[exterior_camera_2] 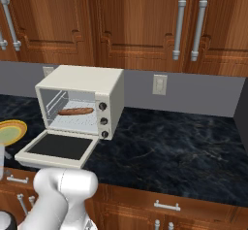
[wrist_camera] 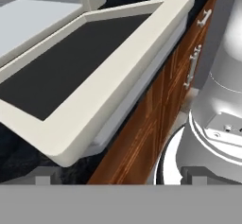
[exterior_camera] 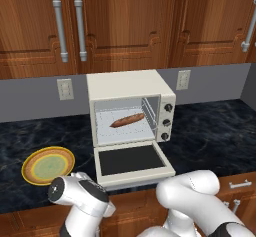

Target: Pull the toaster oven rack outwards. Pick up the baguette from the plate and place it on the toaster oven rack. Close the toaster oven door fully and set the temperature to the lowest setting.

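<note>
The toaster oven (exterior_camera: 131,108) stands on the dark marbled tabletop (exterior_camera: 210,136) against the grey wall, below the wooden cabinets (exterior_camera: 125,21). The toaster oven door (exterior_camera: 132,162) hangs fully open, lying flat, with its dark glass pane facing up and its front edge stopping just short of the tabletop's edge. Inside the cavity, the baguette (exterior_camera: 127,120) lies on the toaster oven rack (exterior_camera: 125,127), slanted a little, with one end toward the knobs; from the right base view it reads as lying along the rack's width. Three small knobs (exterior_camera: 166,122) run down the oven's right side. The plate (exterior_camera: 48,165) sits on the tabletop to the left of the open door, near the edge, with nothing on it. In the hand view the claw (wrist_camera: 120,178) shows two grey tips set wide apart with nothing between them; it seems to sit low, just in front of the door's outer edge and beside the wooden drawer fronts (wrist_camera: 160,109), though the exact height is hard to judge.
</note>
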Robot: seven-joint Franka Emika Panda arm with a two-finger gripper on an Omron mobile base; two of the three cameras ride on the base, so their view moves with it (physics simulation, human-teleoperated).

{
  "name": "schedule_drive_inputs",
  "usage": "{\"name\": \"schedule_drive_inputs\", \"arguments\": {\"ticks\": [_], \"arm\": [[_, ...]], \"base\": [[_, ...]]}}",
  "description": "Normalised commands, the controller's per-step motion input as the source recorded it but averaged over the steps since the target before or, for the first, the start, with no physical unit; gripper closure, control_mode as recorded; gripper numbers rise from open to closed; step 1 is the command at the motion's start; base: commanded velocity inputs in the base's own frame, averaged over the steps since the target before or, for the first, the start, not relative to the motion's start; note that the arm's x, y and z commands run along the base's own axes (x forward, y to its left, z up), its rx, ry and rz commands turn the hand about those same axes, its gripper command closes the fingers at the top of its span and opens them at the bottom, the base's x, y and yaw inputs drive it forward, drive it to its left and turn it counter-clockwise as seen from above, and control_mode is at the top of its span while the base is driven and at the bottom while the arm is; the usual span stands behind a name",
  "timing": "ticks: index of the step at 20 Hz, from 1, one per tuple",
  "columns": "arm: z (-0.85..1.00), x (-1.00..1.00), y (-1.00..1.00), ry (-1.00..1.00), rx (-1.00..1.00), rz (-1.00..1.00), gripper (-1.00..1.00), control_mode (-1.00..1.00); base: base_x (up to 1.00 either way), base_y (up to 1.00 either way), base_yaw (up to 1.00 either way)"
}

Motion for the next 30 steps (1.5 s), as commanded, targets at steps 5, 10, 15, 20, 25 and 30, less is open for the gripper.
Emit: {"name": "schedule_drive_inputs", "arguments": {"ticks": [5, 10, 15, 20, 25, 30], "arm": [[-0.21, 0.09, 0.01, 0.05, -0.09, -0.02, -1.0, -1.0], [-0.23, 0.11, 0.16, 0.0, -0.12, -0.03, -1.0, -1.0], [-0.19, 0.14, 0.26, 0.0, -0.11, -0.01, -1.0, -1.0], [-0.12, 0.16, 0.26, 0.0, -0.1, 0.0, -1.0, -1.0], [-0.19, 0.17, 0.17, 0.0, -0.09, 0.0, -1.0, -1.0], [-0.19, 0.12, 0.08, 0.0, -0.07, -0.01, -1.0, -1.0]], "base": [[0.0, 0.0, 0.0], [0.0, 0.0, 0.0], [0.0, 0.0, 0.0], [0.0, 0.0, 0.0], [0.0, 0.0, 0.0], [0.0, 0.0, 0.0]]}}
